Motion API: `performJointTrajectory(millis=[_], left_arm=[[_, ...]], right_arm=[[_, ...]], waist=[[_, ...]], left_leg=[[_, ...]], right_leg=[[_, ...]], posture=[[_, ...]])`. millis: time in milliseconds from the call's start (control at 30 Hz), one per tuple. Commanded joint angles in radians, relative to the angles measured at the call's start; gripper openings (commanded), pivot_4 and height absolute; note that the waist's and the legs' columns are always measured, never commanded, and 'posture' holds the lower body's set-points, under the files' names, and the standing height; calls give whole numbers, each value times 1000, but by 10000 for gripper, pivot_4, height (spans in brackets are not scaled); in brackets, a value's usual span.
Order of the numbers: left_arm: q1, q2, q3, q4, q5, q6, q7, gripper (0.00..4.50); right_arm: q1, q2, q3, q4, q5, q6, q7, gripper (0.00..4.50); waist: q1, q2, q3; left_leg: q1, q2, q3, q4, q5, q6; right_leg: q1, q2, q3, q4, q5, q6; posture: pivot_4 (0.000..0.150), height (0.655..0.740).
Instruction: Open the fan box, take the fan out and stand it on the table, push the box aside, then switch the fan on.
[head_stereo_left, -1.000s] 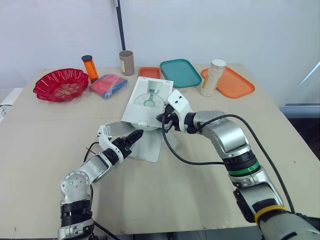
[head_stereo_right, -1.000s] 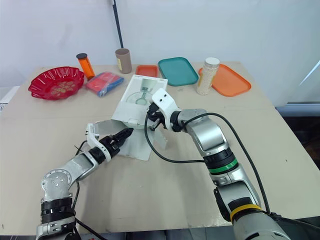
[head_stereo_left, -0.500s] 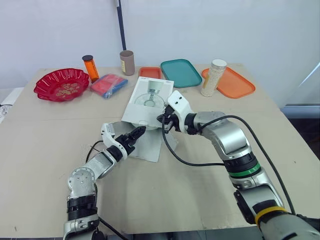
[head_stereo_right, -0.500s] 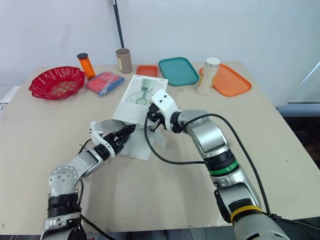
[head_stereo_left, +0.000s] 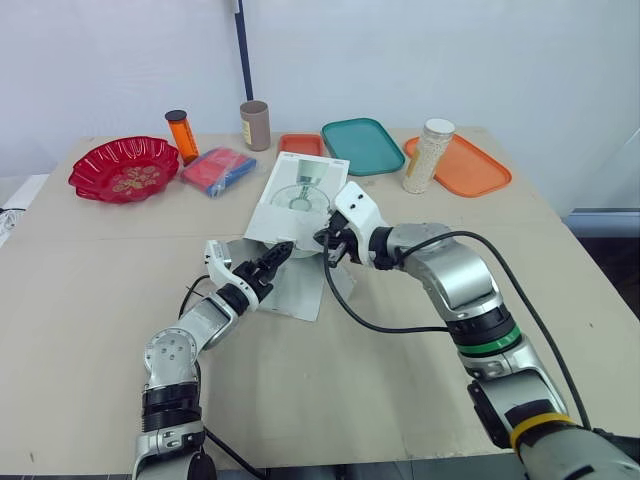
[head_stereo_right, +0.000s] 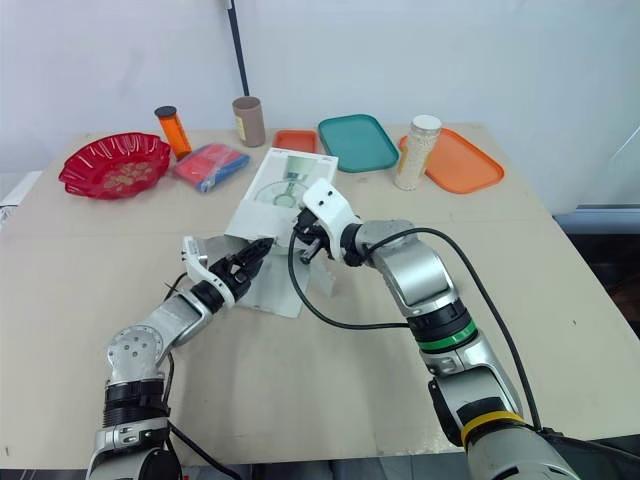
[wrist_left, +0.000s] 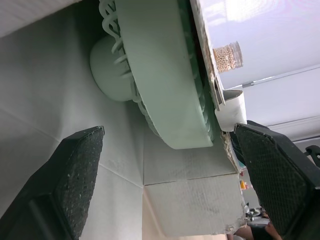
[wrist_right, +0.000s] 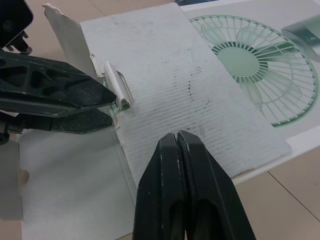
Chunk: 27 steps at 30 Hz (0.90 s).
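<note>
The white fan box (head_stereo_left: 300, 200) lies flat mid-table, its printed fan picture facing up and its end flaps (head_stereo_left: 300, 290) spread toward me. My left gripper (head_stereo_left: 272, 258) reaches into the open mouth, open. In the left wrist view the pale green fan (wrist_left: 160, 85) sits inside the box between the two fingers (wrist_left: 75, 170), untouched by them. My right gripper (head_stereo_left: 328, 243) is shut, with its tips (wrist_right: 177, 137) resting on the box top near the right corner of the mouth. Most of the fan is hidden by the box.
Along the far edge stand a red bowl (head_stereo_left: 122, 168), an orange bottle (head_stereo_left: 181, 135), a brown cup (head_stereo_left: 254, 124), a blue-red packet (head_stereo_left: 216, 170), a small orange tray (head_stereo_left: 299, 145), a teal tray (head_stereo_left: 362, 145) and a grain jar (head_stereo_left: 427, 155) on an orange tray (head_stereo_left: 470, 168). A black cable (head_stereo_left: 380, 325) loops under my right arm.
My left gripper has slid forward from the flap into the box mouth, around the fan. The right gripper has stayed on the box top.
</note>
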Motion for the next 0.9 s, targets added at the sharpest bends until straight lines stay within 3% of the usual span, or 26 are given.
performJointTrajectory(millis=[33, 67, 100, 167, 300, 833, 900], left_arm=[[-11, -6, 13, -8, -23, -11, 3, 44335], [-17, -12, 17, 2, -28, -19, 1, 44335], [-21, -18, 20, 8, -30, -24, 1, 40461], [-28, -30, 33, 21, -46, -28, 5, 38330], [-41, -34, 41, 43, -53, -21, 11, 25321], [-46, -26, 49, 54, -88, 2, 8, 25321], [-48, -27, 52, 58, -95, 4, 10, 19805]], right_arm=[[5, -2, 13, -24, -8, 1, -3, 0], [7, -4, 14, -27, -9, 2, -3, 0], [9, -5, 15, -30, -10, 2, -3, 0], [10, -7, 15, -32, -11, 3, -3, 0], [10, -8, 14, -33, -15, 6, -3, 0], [15, -4, 13, -29, -24, -4, -6, 0], [16, -3, 15, -30, -26, -4, -6, 0]], waist=[[0, 0, 0], [0, 0, 0], [0, 0, 0], [0, 0, 0], [0, 0, 0], [0, 0, 0], [0, 0, 0]], left_leg=[[0, 0, 0, 0, 0, 0], [0, 0, 0, 0, 0, 0], [0, 0, 0, 0, 0, 0], [0, 0, 0, 0, 0, 0], [0, 0, 0, 0, 0, 0], [0, 0, 0, 0, 0, -1], [0, 0, 0, 0, 0, -1]], right_leg=[[0, 0, 0, 0, 0, 0], [0, 0, 0, 0, 0, 0], [0, 0, 0, 0, 0, 0], [0, 0, 0, 0, 0, 0], [0, 0, 0, 0, 0, 0], [0, 0, 0, 0, 0, 0], [0, 0, 0, 0, 0, 0]], posture=[[1500, 7400], [1500, 7400], [1500, 7400], [1500, 7400], [1500, 7400], [1500, 7400], [1500, 7400]])
